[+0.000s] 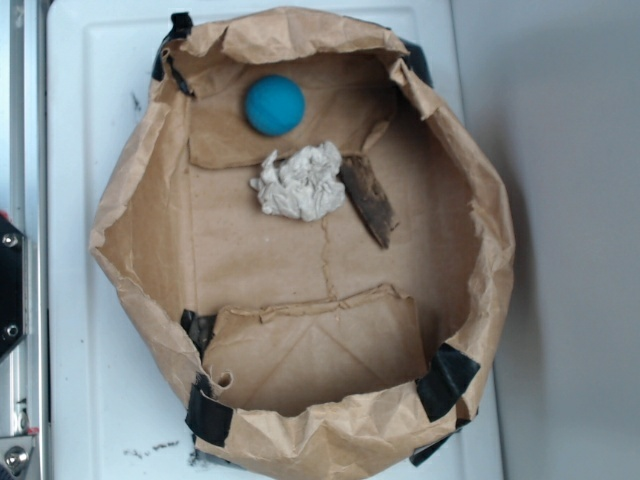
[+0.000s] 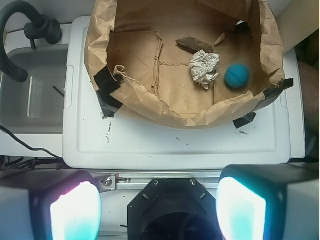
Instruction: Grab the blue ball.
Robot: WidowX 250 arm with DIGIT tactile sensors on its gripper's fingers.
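Three items lie inside the paper bag: blue ball, paper wad, bark piece. In the wrist view, the ball sits upper right, well beyond the end effector, whose fingers stand apart, empty.

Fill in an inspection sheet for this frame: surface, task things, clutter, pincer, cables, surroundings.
Surface: white tray holding a brown paper bag cut into an open basin, patched with black tape.
Task things: blue ball lies free on the bag floor near a wall, apart from the paper wad.
Clutter: crumpled paper wad mid-floor; dark bark piece touching it.
Pincer: the pincer is open, outside the bag, holding nothing.
Cables: thin black cable beside the tray.
Surroundings: sink with black faucet; metal rail.
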